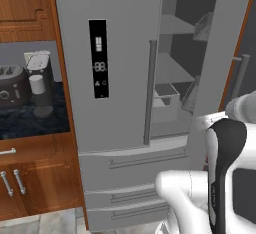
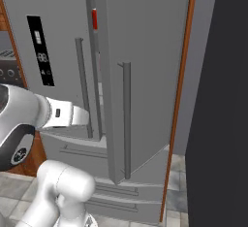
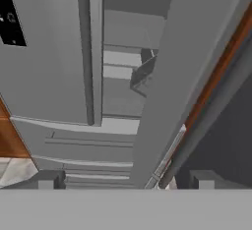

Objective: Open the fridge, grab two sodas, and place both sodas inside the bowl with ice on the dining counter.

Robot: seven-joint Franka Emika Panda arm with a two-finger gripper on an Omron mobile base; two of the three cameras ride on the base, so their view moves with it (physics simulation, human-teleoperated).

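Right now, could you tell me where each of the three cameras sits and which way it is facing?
Left base view: behind the arm, to its left, facing the fridge front; white arm at lower right.
Right base view: behind, to the right, looking along the ajar right door; arm at lower left.
Hand view: on the hand, facing the door gap; open gripper fingertips at the bottom.
All three share the black display panel and bar handles.

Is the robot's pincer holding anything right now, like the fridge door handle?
No, nothing is held. The pincer is open, with empty space between its tips. The fridge has its right door swung partly open, and the door's handle is free.
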